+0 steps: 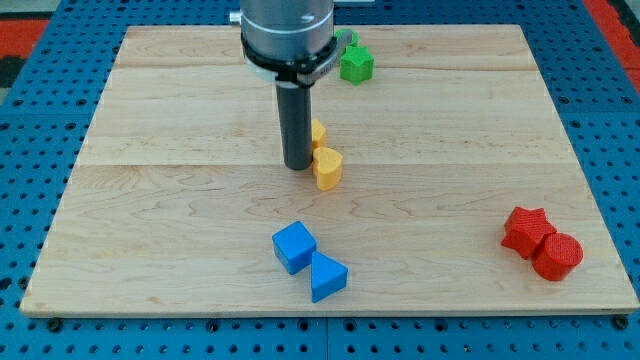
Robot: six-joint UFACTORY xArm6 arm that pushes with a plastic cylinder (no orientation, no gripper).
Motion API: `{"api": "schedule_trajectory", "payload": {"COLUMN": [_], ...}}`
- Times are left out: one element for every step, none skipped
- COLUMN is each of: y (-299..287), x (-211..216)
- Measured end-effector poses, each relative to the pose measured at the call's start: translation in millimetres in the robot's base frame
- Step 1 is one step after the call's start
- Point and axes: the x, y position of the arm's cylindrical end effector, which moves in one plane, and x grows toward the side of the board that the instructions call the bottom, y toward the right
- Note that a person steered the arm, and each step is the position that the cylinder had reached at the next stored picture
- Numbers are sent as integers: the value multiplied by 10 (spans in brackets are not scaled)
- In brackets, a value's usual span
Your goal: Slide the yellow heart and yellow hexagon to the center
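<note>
- Blue cube (293,246) and blue triangular block (327,277), nearest the view's bottom, touch each other and lie well below my tip (297,166); they play no part in this step and are best left undisturbed.
- Red star (525,229) and red cylinder (557,255), touching one another, sit far to the view's right of my tip, clear of any path needed.
- Yellow heart (327,167) stands just beside my tip, on its right in the view, seemingly in contact or nearly so.
- Yellow hexagon (317,133) is mostly hidden behind the rod; only a sliver shows, just above the heart and right of the rod, so its shape cannot be confirmed.
- Fingers: none fitted; the arm ends in a plain rod, so no open or closed state exists.
- Judgement: both yellow blocks already lie close to the middle of the desk (150,200); any remaining correction should be short, slow, and aimed through each block's middle to avoid spinning it aside.
- Green block (355,64), farthest, lies near the view's top, well above my tip.
</note>
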Motion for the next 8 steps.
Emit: {"api": "schedule_trajectory", "payload": {"y": [-179, 52, 622, 767, 602, 446, 499, 169], "x": [338, 583, 611, 475, 294, 251, 353, 571]}}
